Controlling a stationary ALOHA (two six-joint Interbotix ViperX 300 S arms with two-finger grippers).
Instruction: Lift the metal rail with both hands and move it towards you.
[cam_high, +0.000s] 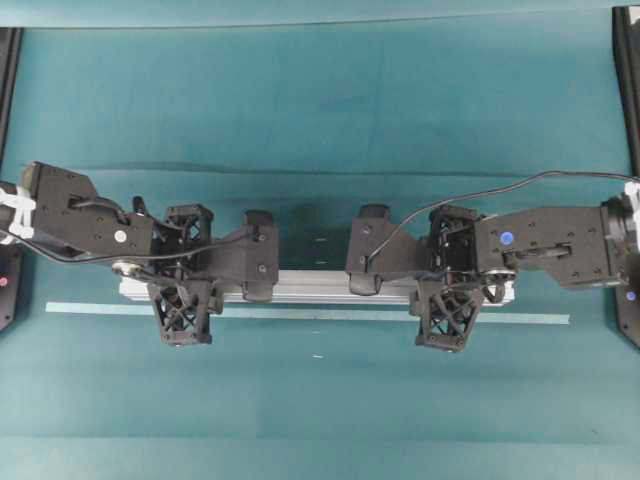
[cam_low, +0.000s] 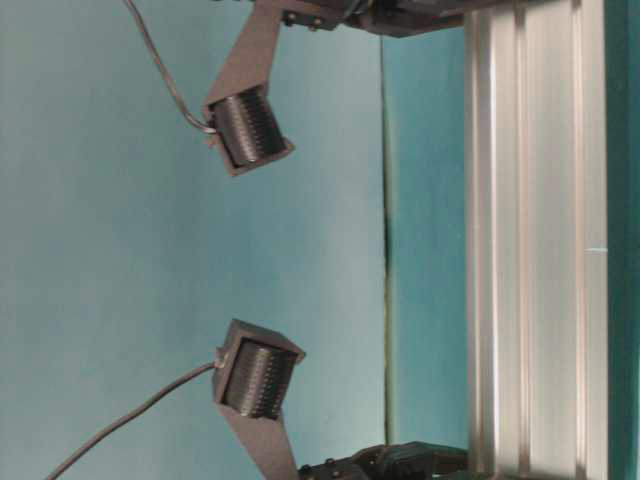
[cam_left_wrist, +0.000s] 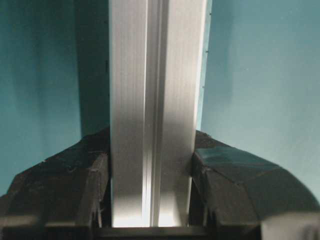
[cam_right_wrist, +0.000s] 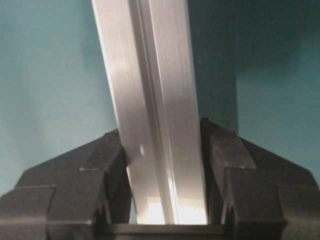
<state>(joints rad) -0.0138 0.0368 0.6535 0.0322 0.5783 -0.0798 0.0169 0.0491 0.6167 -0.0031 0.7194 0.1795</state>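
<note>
While left gripper (cam_high: 185, 275) and right gripper (cam_high: 448, 275) each clamp metal rail (cam_high: 320, 288), tape strip (cam_high: 300, 314) lies just nearer.

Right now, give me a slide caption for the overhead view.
Both grippers, left and right, clamp the grooved aluminium rail beside a pale tape strip on teal tabletop.

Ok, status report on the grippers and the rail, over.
Left gripper shut on the long silver grooved metal rail. Right gripper shut on it too. Thin pale-teal tape strip lies alongside, nearer the camera.
</note>
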